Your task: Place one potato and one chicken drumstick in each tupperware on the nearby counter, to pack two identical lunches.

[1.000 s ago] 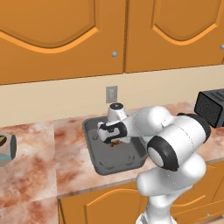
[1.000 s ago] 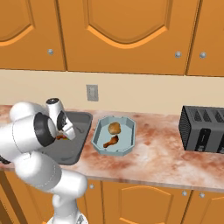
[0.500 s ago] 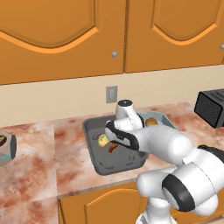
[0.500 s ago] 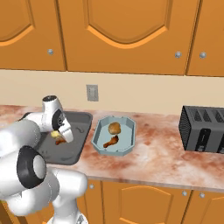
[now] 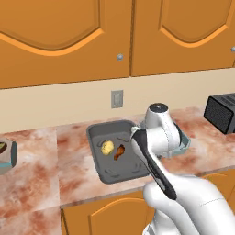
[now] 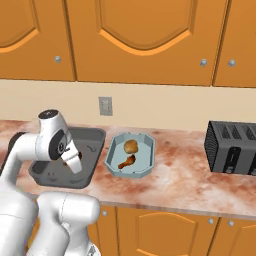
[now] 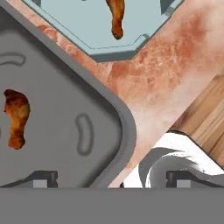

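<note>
Over the grey tupperware (image 5: 110, 170) on the counter (image 6: 185, 185), hand (image 7: 109, 180) spread wide and empty, small potato (image 5: 107, 147) and drumstick (image 5: 119, 152) lying together inside, matching the pair packed in the teal tupperware (image 6: 145, 170)

You get flat, even, bright rendered light with no clear source. Shadows stay faint and soft, there is no glare, and edges don't bend. Both base views look slightly soft; your hand view is coarser, its textures smeared.
</note>
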